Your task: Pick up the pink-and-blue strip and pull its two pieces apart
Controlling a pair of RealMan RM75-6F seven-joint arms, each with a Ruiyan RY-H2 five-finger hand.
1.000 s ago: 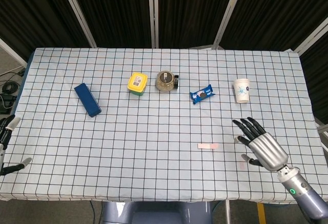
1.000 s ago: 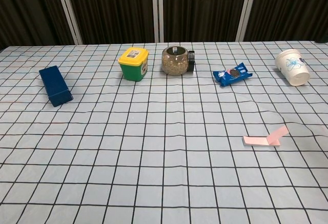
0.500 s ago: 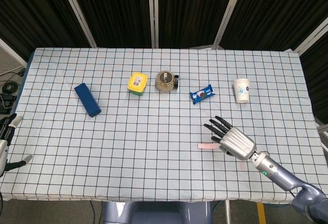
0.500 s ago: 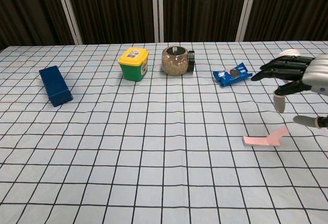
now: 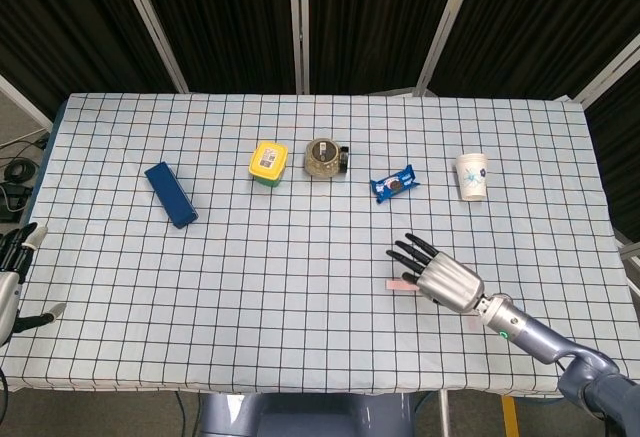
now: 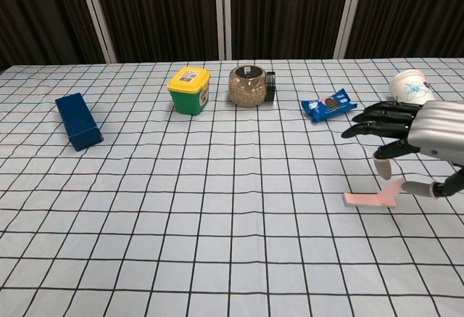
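The thin pink-and-blue strip (image 6: 373, 198) lay flat on the bench's blue-and-black checked cloth (image 5: 300, 287), toward the front right, with its right end curled up off the cloth. In the chest view only its pink face showed clearly; in the head view just its left end (image 5: 396, 284) peeked out from under the hand.

The right hand (image 6: 409, 131), silver-backed with black fingers (image 6: 370, 122), hovered directly over the strip with its fingers spread apart and stretched toward the left, holding nothing. Its thumb reached down close to the raised end of the strip; whether it touched the strip could not be told. The grey forearm ran off toward the front right corner.

Behind the strip, a blue cookie packet (image 5: 395, 184) lay on the cloth, and to its right lay a white paper cup with a blue print (image 5: 472, 175). Further left along the same row sat a round glass jar with brownish contents (image 5: 323, 157) and, just beside it, a green tub with a yellow lid (image 5: 268, 162). A dark blue rectangular box (image 5: 170, 194) lay well apart on the left side.

The left hand (image 5: 10, 282) showed only in the head view at the far left edge, off the bench, fingers apart and empty.
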